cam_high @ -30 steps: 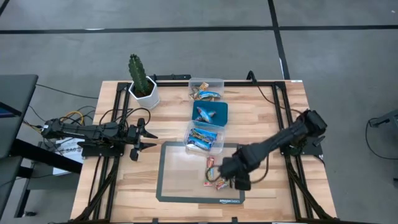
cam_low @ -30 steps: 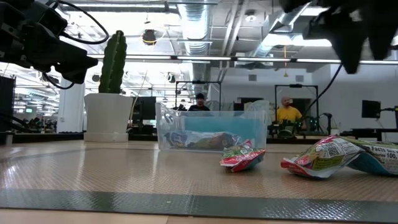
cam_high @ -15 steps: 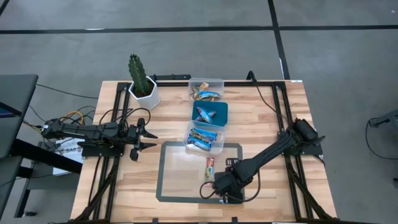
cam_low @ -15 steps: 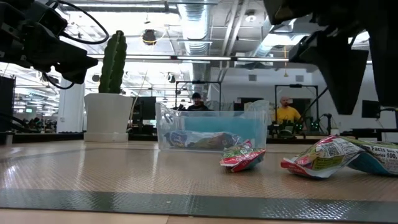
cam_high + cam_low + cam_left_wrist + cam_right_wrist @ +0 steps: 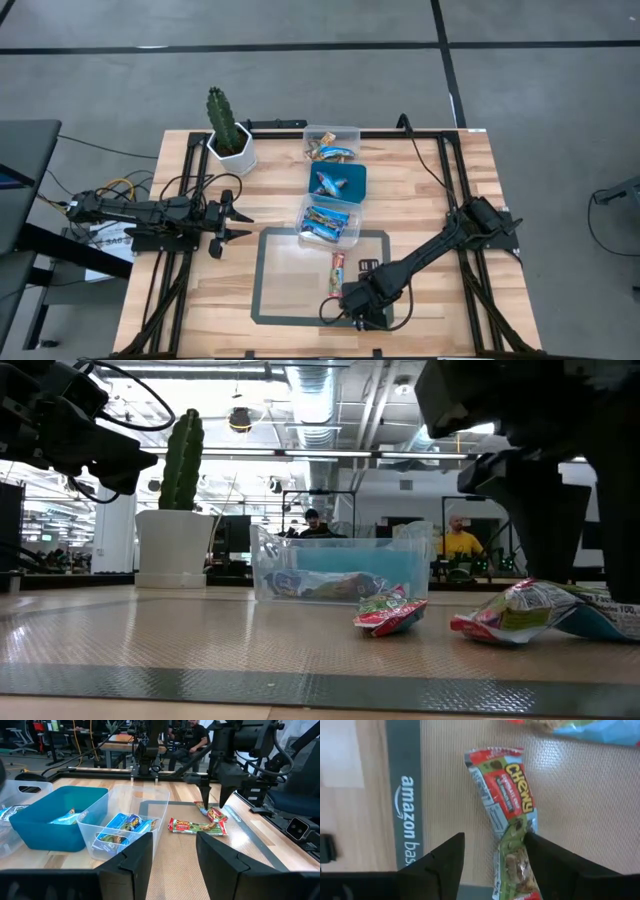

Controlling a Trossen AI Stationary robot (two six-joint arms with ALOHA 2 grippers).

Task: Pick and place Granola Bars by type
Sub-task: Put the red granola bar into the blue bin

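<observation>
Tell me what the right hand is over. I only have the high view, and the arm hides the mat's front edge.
Observer: The right wrist view shows a red Chewy bar lying flat on the mat, with its green end between the fingers of the right hand.
Operator: Is the hand shut on it?
Observer: No, the fingers stand open on either side of it. I cannot tell whether they touch the wrapper.
Operator: Is anything else close by?
Observer: Yes, another red bar lies on the mat just past the red Chewy bar's other end.
</observation>
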